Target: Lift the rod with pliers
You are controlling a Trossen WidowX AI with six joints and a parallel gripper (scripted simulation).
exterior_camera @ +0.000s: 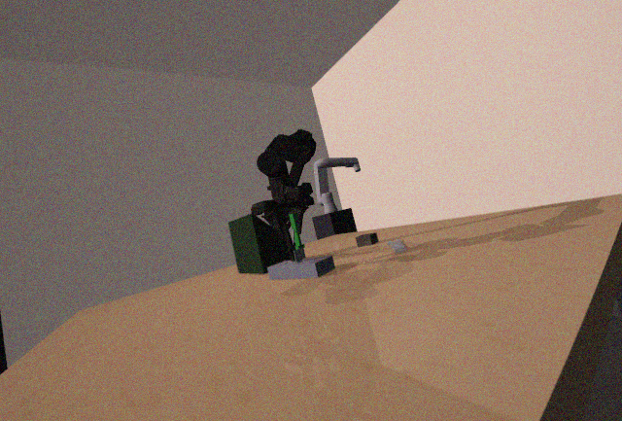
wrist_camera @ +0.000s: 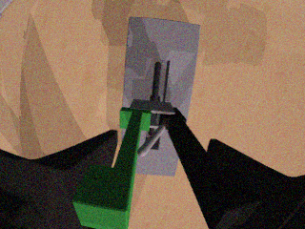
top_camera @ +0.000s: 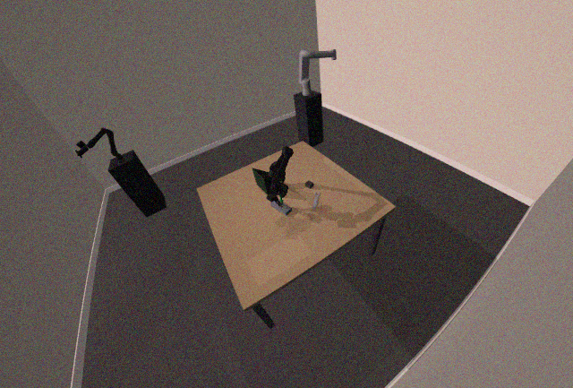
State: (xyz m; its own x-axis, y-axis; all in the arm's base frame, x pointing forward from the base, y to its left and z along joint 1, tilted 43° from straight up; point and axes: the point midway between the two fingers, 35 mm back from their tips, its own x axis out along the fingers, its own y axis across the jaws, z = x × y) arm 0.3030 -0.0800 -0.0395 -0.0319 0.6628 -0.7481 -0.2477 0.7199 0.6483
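The locking pliers (exterior_camera: 294, 230) (wrist_camera: 127, 153) stand upright, one handle green, the other black. My gripper (wrist_camera: 164, 141) (exterior_camera: 293, 236) is shut on the pliers, with the fingers outside the two handles. The pliers' dark pivot body (wrist_camera: 153, 106) is over the middle of the grey channel block (top_camera: 284, 210) (exterior_camera: 293, 271) (wrist_camera: 164, 35). The jaws beneath are hidden, so their fit around the rod cannot be seen. The narrow channel (wrist_camera: 156, 83) runs lengthwise in the block. The rod is hard to tell from the channel's shadows. A grey lever (wrist_camera: 152, 141) slants between the handles.
A dark green box (top_camera: 260, 181) (exterior_camera: 246, 245) stands close beside the arm. A small dark block (top_camera: 309, 184) (exterior_camera: 366, 239) and a pale grey piece (top_camera: 316, 201) (exterior_camera: 397, 246) are on the wooden table (top_camera: 259, 258). Two other arms stand on black pedestals beyond the table.
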